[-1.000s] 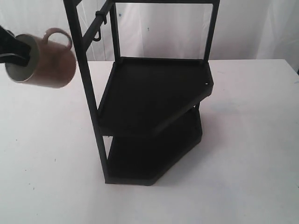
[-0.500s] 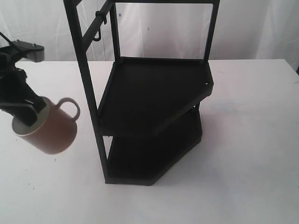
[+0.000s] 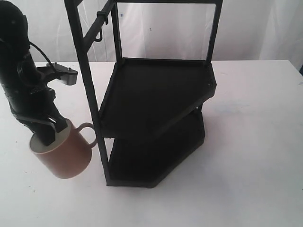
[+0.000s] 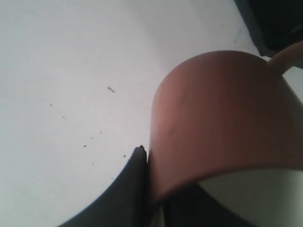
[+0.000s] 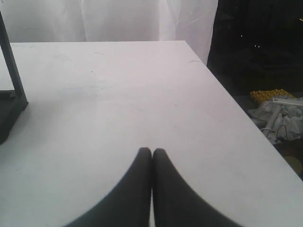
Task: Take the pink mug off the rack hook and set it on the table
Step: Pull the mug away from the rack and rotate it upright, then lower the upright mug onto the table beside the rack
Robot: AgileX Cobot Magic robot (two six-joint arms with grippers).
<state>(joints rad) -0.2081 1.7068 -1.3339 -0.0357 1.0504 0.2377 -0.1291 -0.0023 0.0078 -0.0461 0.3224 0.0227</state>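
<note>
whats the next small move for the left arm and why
Probably ease the mug down and level it, then open. The left gripper pinches its rim, and the mug is off the hook, tilted, close to the table; whether its base touches is unclear.

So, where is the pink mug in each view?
Exterior: mug at lower left, rim pinched by the left gripper.
Left wrist: mug close up, filling much of the picture.
Right wrist: not in it.
Shared landmark: the black rack, at an edge of both wrist views.
</note>
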